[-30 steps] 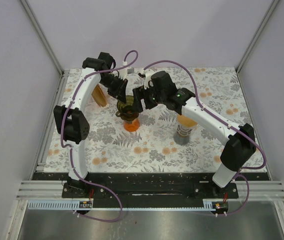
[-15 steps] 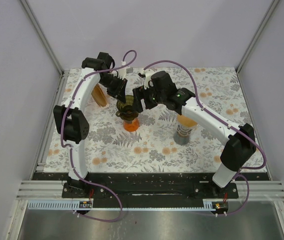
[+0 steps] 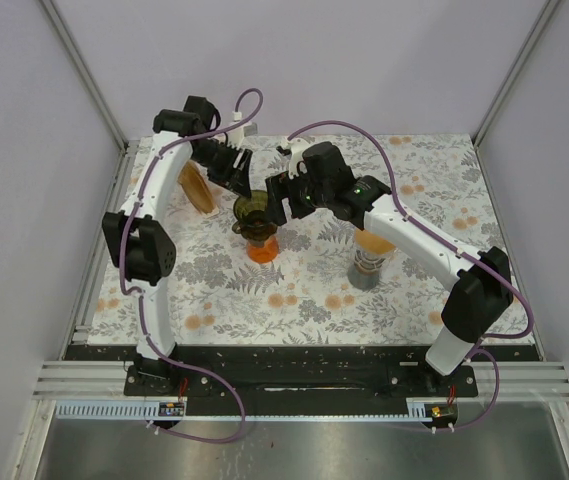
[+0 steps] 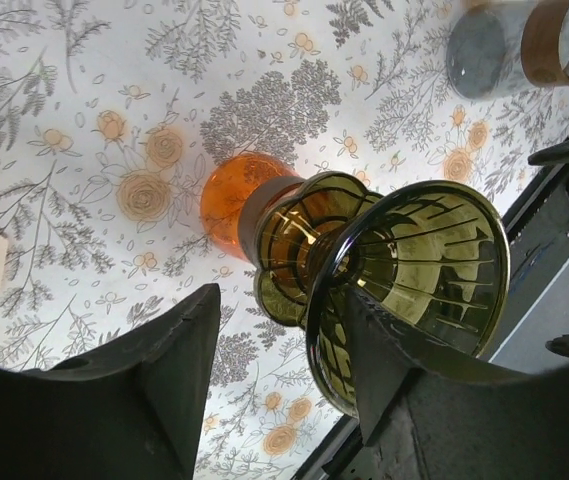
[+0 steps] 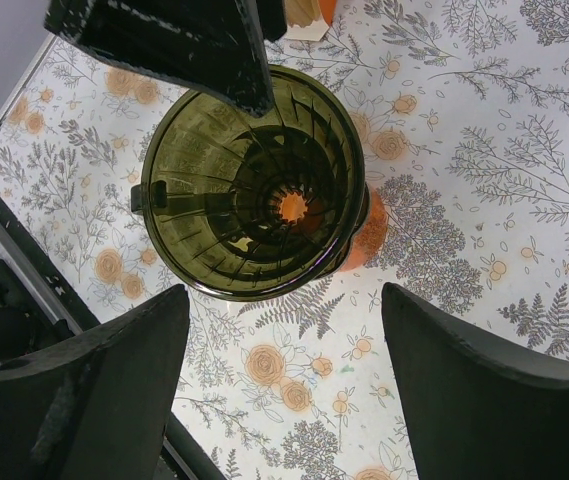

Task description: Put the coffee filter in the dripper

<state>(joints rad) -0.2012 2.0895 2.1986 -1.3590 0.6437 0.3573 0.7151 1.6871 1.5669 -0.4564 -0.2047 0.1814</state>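
Observation:
The dripper (image 3: pixel 254 211), a dark olive-green cone, sits on an orange base (image 3: pixel 263 249) at mid-table. Nothing lies in the bowl of the dripper (image 5: pixel 254 185). My left gripper (image 3: pixel 236 178) hangs just behind it, open. In the left wrist view the dripper's rim (image 4: pixel 326 330) stands close to the right finger (image 4: pixel 384 380) of my left gripper (image 4: pixel 282 300), with a wide gap to the other. My right gripper (image 3: pixel 276 200) hovers over the dripper, and my right gripper (image 5: pixel 284 300) is open and holds nothing. A tan coffee filter (image 3: pixel 198 188) stands at the back left.
A grey cup with an orange top (image 3: pixel 369 258) stands right of the dripper, under my right forearm. The same cup (image 4: pixel 489 45) shows in the left wrist view. Metal frame posts and pale walls border the floral mat (image 3: pixel 294 300).
My left gripper has opened from shut and drawn back a little to the left, away from the dripper. The right arm has barely moved.

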